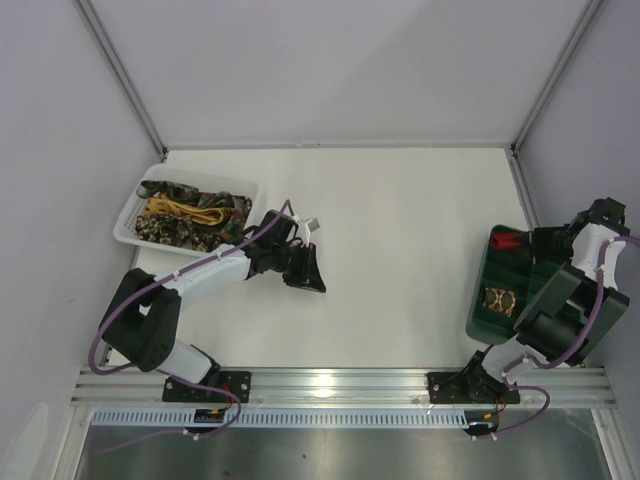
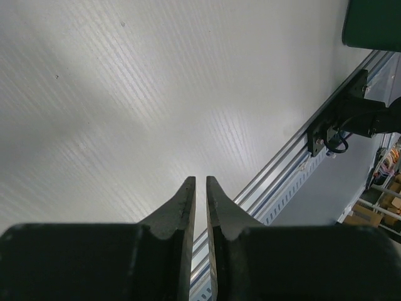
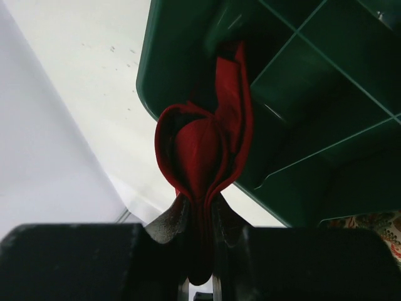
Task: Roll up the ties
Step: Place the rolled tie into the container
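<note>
Pinching the red tie [image 3: 203, 147], ends hidden, by the green tray [image 3: 301, 94] — right gripper [image 3: 200, 216]; left gripper [image 2: 200, 188] nearly closed, empty.

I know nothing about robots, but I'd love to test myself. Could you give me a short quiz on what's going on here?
1. True or false: the right pincer is shut on the red tie.
2. Pick one: the heap of patterned ties lies in
A) the white basket
B) a drawer
C) a cardboard box
3. Short answer: what does the left pincer hold?

Key: 1 true; 2 A; 3 nothing.
</note>
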`<control>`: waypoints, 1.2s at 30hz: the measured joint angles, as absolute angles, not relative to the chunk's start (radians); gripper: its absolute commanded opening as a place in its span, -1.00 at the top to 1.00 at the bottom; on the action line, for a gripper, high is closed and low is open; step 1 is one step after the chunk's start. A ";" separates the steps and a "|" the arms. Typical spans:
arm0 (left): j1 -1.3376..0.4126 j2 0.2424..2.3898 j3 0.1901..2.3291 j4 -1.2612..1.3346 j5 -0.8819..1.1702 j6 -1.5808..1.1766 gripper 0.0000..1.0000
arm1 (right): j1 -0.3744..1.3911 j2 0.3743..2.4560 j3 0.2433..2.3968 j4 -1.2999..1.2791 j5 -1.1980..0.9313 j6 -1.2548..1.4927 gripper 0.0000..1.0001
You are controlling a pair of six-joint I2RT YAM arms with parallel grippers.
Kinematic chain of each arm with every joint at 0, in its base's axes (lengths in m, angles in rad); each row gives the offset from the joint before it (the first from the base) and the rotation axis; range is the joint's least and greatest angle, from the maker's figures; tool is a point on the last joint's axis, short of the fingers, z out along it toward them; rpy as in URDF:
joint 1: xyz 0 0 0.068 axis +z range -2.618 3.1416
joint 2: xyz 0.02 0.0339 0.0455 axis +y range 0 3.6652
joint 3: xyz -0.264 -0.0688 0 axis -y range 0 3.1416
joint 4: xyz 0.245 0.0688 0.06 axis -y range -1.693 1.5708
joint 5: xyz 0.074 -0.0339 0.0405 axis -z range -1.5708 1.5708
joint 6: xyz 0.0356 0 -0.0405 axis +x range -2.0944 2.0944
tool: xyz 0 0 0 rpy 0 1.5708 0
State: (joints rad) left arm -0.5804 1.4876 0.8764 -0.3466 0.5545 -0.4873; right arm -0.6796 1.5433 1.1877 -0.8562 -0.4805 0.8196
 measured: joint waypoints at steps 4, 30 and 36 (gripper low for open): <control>-0.576 1.491 0.876 -0.355 0.560 -0.477 0.67 | -0.696 1.523 1.189 -0.862 -0.451 0.820 1.00; -0.545 1.507 0.876 -0.361 0.580 -0.461 0.66 | -0.706 1.640 1.223 -1.012 -0.299 0.894 1.00; -0.542 1.509 0.877 -0.362 0.580 -0.461 0.66 | -0.688 1.706 1.252 -1.006 -0.286 0.954 1.00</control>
State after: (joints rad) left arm -0.5415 1.5089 0.8772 -0.3618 0.5800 -0.4614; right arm -0.6880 1.7058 1.2518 -1.0058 -0.2859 0.9539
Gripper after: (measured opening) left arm 0.169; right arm 0.164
